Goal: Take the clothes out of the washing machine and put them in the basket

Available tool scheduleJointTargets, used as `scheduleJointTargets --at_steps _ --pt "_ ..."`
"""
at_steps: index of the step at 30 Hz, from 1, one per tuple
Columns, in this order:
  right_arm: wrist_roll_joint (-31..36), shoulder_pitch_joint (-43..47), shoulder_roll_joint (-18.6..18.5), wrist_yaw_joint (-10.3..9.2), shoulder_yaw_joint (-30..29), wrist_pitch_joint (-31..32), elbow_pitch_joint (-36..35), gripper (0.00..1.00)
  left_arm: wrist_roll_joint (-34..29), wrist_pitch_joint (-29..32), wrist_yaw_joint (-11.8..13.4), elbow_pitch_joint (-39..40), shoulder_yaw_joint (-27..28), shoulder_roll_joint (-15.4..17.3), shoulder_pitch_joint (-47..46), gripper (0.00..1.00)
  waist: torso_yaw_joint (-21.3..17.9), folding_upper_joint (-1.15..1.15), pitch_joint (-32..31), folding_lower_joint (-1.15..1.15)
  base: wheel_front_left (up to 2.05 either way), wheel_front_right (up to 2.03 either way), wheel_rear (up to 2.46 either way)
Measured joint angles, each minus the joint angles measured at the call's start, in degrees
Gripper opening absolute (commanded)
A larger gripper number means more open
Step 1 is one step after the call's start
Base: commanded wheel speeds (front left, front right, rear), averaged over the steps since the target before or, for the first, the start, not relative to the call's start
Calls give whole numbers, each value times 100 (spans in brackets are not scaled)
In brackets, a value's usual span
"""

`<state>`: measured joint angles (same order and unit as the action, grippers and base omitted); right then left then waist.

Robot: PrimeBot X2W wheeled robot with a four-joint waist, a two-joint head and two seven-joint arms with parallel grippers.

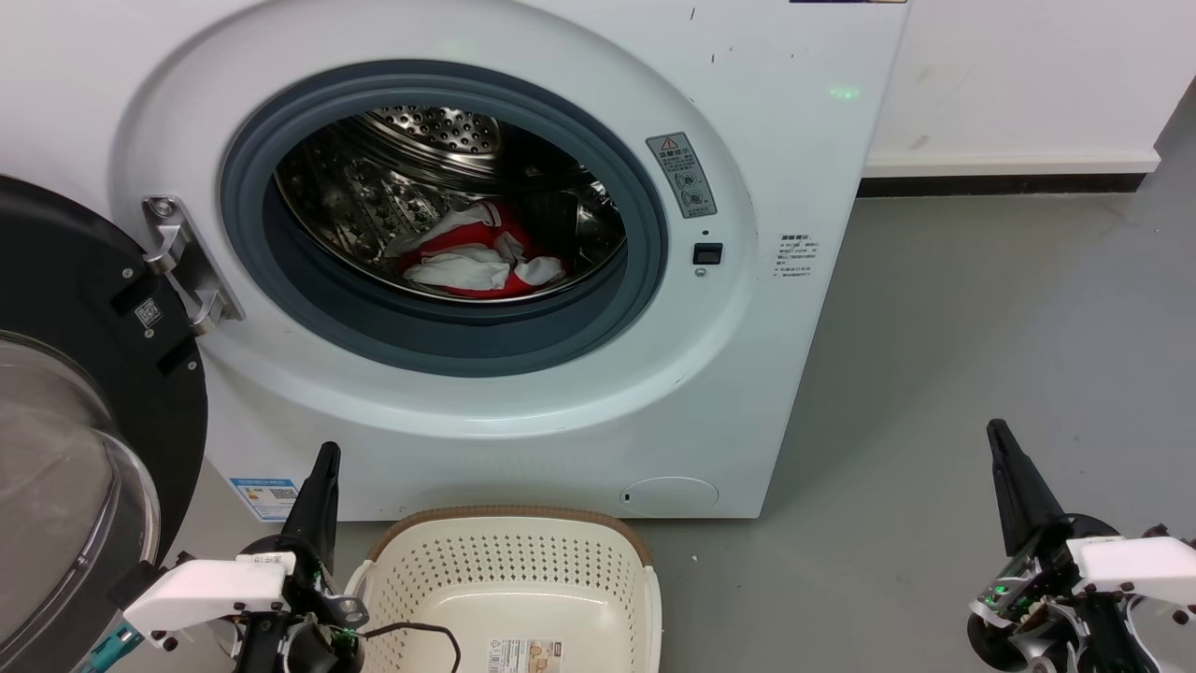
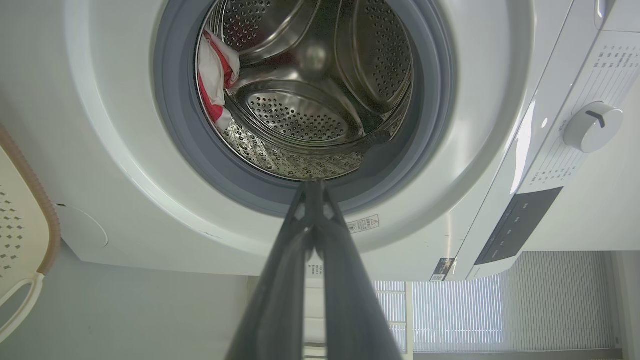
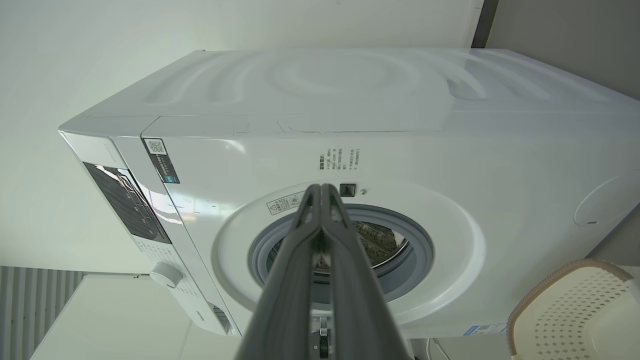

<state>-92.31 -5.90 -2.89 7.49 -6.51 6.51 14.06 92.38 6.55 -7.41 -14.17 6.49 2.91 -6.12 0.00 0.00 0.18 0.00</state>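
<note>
The white washing machine [image 1: 523,411] stands with its round door [image 1: 65,449] swung open to the left. Red and white clothes [image 1: 472,257] lie at the bottom of its steel drum, also seen as clothes [image 2: 214,80] at the drum's left in the left wrist view. The cream basket [image 1: 512,547] sits on the floor in front of the machine, with nothing in it but a label. My left gripper [image 1: 327,455] is shut and empty beside the basket's left rim. My right gripper [image 1: 998,432] is shut and empty, over the floor well right of the machine.
Grey floor [image 1: 981,318] stretches to the right of the machine, up to a white wall with a dark skirting strip [image 1: 1000,182]. The open door takes up the left side. A black cable [image 1: 425,631] hangs over the basket's near left corner.
</note>
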Motion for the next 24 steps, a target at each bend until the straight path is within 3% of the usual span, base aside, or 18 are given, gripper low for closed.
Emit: scheduleJointTargets --at_steps 24 --pt "0 0 0 0 0 0 0 0 0 0 0 0 0 1 0 0 0 0 0 0 0 0 0"
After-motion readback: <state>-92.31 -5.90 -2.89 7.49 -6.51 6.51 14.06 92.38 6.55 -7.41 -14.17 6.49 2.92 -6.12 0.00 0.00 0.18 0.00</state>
